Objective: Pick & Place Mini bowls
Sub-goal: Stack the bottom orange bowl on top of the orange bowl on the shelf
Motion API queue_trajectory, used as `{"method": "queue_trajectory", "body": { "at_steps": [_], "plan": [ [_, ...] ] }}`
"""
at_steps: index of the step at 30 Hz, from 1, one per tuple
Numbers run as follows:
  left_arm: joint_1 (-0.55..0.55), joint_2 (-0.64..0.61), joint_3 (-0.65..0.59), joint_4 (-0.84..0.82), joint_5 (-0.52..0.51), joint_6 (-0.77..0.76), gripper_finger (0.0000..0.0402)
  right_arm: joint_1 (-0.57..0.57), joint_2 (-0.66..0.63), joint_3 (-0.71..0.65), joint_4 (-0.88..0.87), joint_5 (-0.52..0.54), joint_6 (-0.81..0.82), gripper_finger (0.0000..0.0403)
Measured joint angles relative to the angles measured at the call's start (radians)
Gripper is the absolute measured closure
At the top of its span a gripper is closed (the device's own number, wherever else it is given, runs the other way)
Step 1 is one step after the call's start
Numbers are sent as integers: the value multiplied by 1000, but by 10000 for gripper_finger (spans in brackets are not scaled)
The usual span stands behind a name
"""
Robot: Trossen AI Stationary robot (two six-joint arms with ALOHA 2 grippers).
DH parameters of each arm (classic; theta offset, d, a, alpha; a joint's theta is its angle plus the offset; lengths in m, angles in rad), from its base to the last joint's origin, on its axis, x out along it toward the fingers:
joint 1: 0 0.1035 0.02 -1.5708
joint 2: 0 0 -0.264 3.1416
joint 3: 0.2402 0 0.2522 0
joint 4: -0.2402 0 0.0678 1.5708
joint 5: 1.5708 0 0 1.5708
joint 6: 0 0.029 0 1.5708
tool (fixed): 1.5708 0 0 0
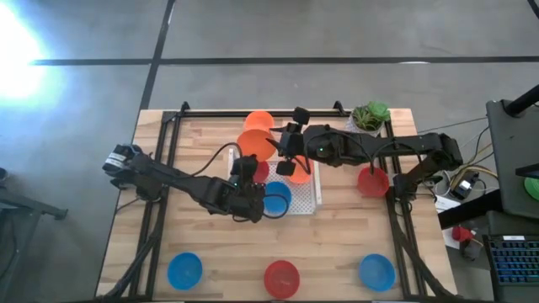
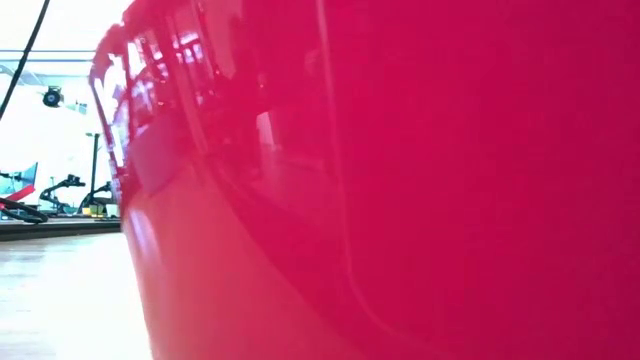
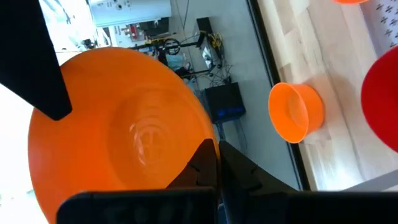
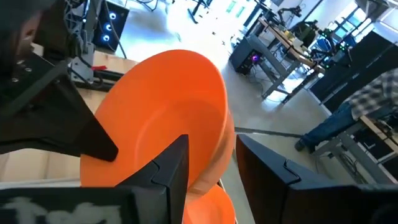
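Left gripper (image 1: 249,162) pinches and right gripper (image 1: 287,154) closes on one orange mini bowl (image 1: 257,144), raised above the white tray (image 1: 307,190) at mid-tabletop (image 1: 337,236). The left wrist view shows fingers (image 4: 165,168) clamping its rim. Other mini bowls lie scattered around the tabletop.

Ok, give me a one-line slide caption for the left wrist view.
Left tool gripping the rim of an orange bowl, with a second orange bowl on the wooden table behind.
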Motion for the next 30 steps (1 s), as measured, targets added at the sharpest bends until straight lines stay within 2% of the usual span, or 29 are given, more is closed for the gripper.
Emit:
{"method": "queue_trajectory", "body": {
  "at_steps": [7, 15, 30],
  "plan": [
    [0, 1, 0, 3, -8, 10, 402, -9, 0, 0, -12, 0, 50, 294],
    [-1, 1, 0, 8, -13, 13, 401, -11, 0, 0, -10, 8, 46, 384],
    [5, 0, 0, 6, -13, 42, 389, -11, 0, 0, -13, 9, 42, 394]
  ]
}}
